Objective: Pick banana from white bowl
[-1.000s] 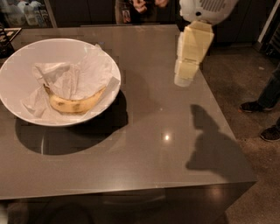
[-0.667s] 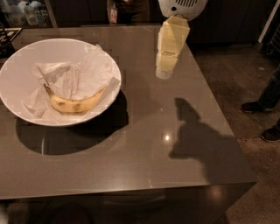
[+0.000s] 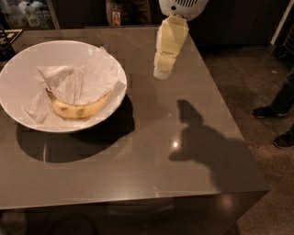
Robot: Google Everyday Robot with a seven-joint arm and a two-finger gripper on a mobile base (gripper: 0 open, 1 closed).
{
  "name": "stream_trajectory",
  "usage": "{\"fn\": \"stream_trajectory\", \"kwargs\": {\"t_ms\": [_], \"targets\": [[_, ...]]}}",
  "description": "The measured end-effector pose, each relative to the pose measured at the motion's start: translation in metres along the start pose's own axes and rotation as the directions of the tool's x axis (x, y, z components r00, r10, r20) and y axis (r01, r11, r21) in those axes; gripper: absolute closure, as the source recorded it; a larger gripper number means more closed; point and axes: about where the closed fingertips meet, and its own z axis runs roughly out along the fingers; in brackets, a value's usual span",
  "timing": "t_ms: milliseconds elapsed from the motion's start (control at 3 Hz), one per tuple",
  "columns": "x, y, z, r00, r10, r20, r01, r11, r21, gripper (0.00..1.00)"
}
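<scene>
Tagger: Worktop (image 3: 151, 151) is biggest. Dark grey-brown, glossy, fills most of the view, one light glint right of centre.

Checker: Next down?

Tagger: The white bowl (image 3: 17, 73). Wide, shallow, sits on the worktop's left half toward the far side, with its own dark shade on the near side.

Checker: Dark shape on the right?

Tagger: Arm shadow (image 3: 202, 142), flat on the worktop's right half, well apart from the bowl.

Checker: Inside the bowl?

Tagger: Crumpled white paper (image 3: 87, 80) over the middle and right, one corner reaching the right rim. Then the banana (image 3: 80, 110): yellow, brown specks, lying curved along the near inner wall, left end resting on the paper, touching it.

Checker: And the hand?

Tagger: The hand (image 3: 161, 73) is pale yellow and hangs from a white housing (image 3: 183, 7) at the top edge. It is tilted, tip down, over the worktop's far part, right of the bowl and apart from both bowl and banana. Wide or narrow: wide.

Checker: Anything smaller?

Tagger: Two dark shoes (image 3: 264, 111) on the floor (image 3: 239, 78) at the right edge, off the worktop.
</scene>
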Motion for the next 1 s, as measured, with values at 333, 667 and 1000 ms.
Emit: {"fn": "stream_trajectory", "kwargs": {"t_ms": [333,667,1000], "targets": [[-0.031,0.005,0.015,0.999,0.031,0.013,-0.03,0.9987,-0.04,0.0],[-0.066,0.015,0.027,0.996,0.09,0.022,-0.088,0.9924,-0.086,0.0],[-0.085,0.024,0.038,0.992,0.124,-0.001,-0.123,0.9862,-0.11,0.0]]}}
